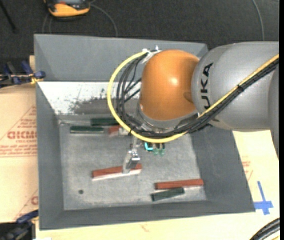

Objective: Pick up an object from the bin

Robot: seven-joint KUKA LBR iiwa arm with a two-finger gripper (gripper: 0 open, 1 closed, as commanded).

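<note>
My gripper (131, 165) hangs below the orange cover near the middle of the bin, its metal fingertips down at the right end of a flat red-brown bar (110, 172) that lies on the floor. The fingertips touch or stand just over that bar's right end. Further right lies another red-brown bar (179, 184) with a dark green bar (167, 195) just in front of it.
Along the back of the bin floor lie two dark green bars (87, 129) and a small reddish piece (114, 130), partly under the cables. A small dark speck (80, 192) sits front left. The arm covers the bin's back right.
</note>
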